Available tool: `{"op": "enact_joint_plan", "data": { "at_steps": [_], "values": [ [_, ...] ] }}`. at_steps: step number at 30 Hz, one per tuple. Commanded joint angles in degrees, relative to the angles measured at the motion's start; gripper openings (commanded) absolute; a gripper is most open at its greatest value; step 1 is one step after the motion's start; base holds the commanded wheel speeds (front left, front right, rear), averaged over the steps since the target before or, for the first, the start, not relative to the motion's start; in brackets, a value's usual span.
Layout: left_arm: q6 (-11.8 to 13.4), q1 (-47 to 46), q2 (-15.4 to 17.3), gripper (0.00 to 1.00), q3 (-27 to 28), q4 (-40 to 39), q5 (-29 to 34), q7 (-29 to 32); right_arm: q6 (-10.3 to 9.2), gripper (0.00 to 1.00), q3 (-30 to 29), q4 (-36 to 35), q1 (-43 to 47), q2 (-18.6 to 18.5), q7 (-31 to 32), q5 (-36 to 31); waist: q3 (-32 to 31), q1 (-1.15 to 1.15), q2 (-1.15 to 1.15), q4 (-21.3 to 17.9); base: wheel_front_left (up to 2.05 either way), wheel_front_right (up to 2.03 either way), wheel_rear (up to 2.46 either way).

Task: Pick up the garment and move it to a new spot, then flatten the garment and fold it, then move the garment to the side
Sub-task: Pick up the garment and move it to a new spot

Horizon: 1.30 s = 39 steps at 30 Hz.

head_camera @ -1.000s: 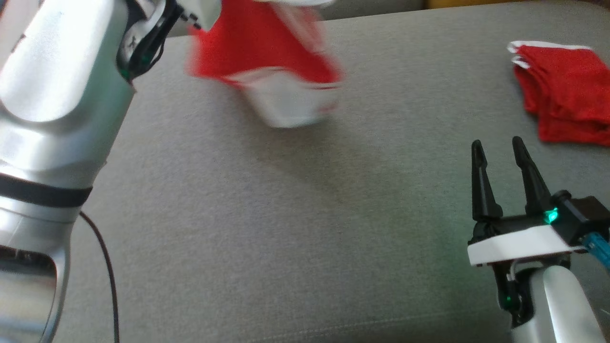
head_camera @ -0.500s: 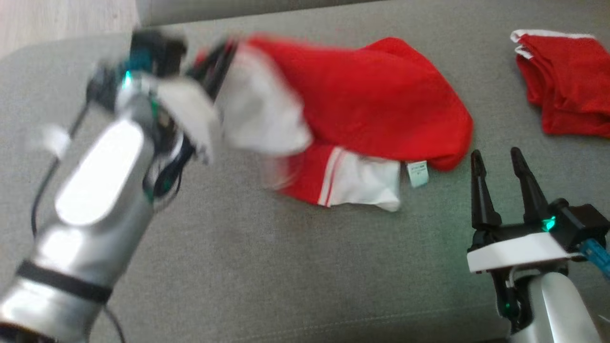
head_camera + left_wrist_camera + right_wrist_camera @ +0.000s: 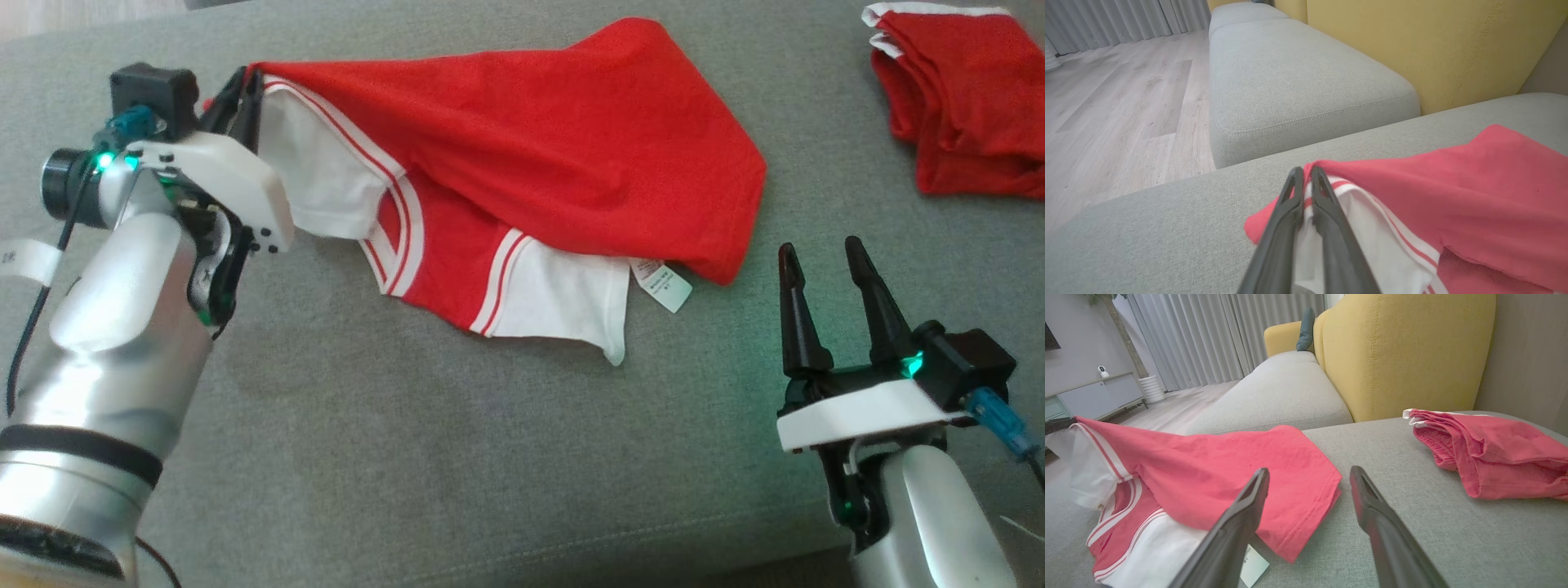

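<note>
Starting with the writing: a white care tag sticks out from under the lower edge of the red garment; there is dark print on it, too small to read; the right wrist view catches the same tag and its print is no clearer there.

Now the fingers; the left gripper is at the garment's far left corner, clenched tight on the cloth; in the left wrist view its two dark fingers press almost together, with the red hem and the white, red-striped sleeve pinched between them; that corner is held up, and the rest of the garment drapes down and spreads across the grey cushion.

Over to the right gripper; it sits just beside the garment's lower right corner, close to the care tag, not touching the cloth; its fingers are spread wide, nothing between them.

A second red piece, bunched with white trim at its edge, lies on the same cushion well apart from the garment, off its upper right side.
</note>
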Motion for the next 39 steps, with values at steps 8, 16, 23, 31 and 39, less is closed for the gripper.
{"op": "enact_joint_plan", "data": {
  "at_steps": [8,16,23,31,39],
  "values": [
    [-1.9,-1.8,-1.6,1.00,2.3,1.3,-0.9,-4.9,0.37,1.00,0.4,0.0,-1.0,-0.2,-1.1,-0.3,-3.2,0.00,0.00,1.1,0.00,0.00,0.00],
    [1.4,9.6,-4.5,1.00,7.0,-12.0,-0.9,-6.3,0.37,1.00,-1.6,0.2,1.5,-0.2,-0.9,-1.3,-8.4,0.00,0.00,5.0,0.00,0.00,0.00],
    [5.0,27.1,-4.7,1.00,9.9,-27.3,3.0,-6.3,0.37,1.00,-2.5,-0.3,4.4,-0.2,-0.7,-2.0,-12.2,0.00,0.00,7.8,0.00,0.00,0.00],
    [8.3,41.9,-5.9,1.00,13.8,-36.9,4.7,-6.3,0.37,1.00,-2.9,0.2,7.7,-0.2,-2.4,-2.4,-14.0,0.00,0.00,9.6,0.00,0.00,0.00],
    [8.2,47.6,-7.7,1.00,16.3,-39.6,6.1,-6.3,0.37,1.00,-2.7,1.2,8.4,-0.2,-3.3,-1.6,-14.2,0.00,0.00,10.0,0.00,0.00,0.00]
  ]
}}
